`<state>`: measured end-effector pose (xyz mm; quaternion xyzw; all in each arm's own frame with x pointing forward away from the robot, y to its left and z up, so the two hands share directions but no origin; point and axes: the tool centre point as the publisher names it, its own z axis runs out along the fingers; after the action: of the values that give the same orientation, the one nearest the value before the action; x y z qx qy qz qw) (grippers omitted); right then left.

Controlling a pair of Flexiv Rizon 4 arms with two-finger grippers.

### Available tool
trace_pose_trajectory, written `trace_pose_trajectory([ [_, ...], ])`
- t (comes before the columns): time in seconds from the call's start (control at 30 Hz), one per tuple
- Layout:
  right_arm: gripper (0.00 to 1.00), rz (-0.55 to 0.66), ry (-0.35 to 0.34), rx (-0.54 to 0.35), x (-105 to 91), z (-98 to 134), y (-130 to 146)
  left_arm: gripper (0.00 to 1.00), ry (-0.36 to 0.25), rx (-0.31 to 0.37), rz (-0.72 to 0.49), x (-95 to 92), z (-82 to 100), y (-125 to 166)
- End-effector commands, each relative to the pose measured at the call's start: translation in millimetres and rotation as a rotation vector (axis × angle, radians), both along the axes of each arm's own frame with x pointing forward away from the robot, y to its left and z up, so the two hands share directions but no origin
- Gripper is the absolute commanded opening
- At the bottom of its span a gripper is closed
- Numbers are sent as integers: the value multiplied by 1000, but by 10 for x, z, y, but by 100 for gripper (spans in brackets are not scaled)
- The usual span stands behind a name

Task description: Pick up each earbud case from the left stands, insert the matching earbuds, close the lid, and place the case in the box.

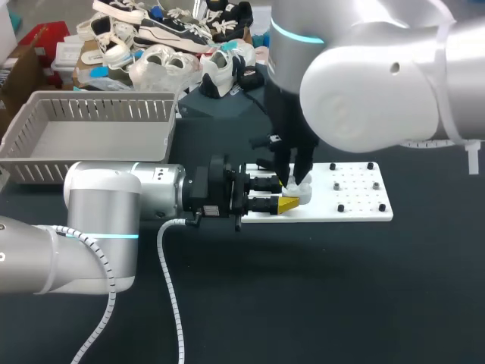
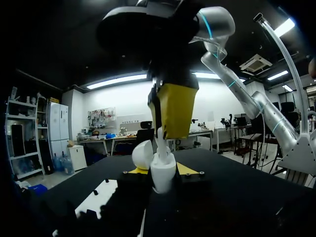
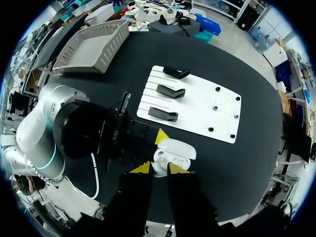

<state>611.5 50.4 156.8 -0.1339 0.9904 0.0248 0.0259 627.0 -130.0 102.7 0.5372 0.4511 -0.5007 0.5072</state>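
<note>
Left arm (image 1: 98, 208) lies low across the black worktop (image 1: 341, 303), with a grey basket (image 1: 98, 136) behind it. Its claw (image 1: 286, 194), over the white stand board's (image 1: 356, 201) left half, pinches the open white earbud case (image 1: 301, 192) upright. Right claw (image 1: 293, 180) hangs above the case, pressed together on a white earbud (image 2: 160, 146) dipping into it.

Robotics lab: left arm (image 1: 98, 199), right arm (image 1: 364, 91), black worktable (image 1: 341, 303), white pegged fixture board (image 1: 360, 196), grey basket (image 1: 98, 98).
</note>
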Motion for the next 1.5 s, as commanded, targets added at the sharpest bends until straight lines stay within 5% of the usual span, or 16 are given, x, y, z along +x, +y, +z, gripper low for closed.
trace_pose_trajectory([
  [0.03, 0, -6, -17, 1, -18, -30, -27, 0, -1, -2, 0, 0, -7, -1],
  [1.5, 0, -16, -62, 46, 35, -90, -15, 0, -1, -2, 0, 0, -7, -1],
])
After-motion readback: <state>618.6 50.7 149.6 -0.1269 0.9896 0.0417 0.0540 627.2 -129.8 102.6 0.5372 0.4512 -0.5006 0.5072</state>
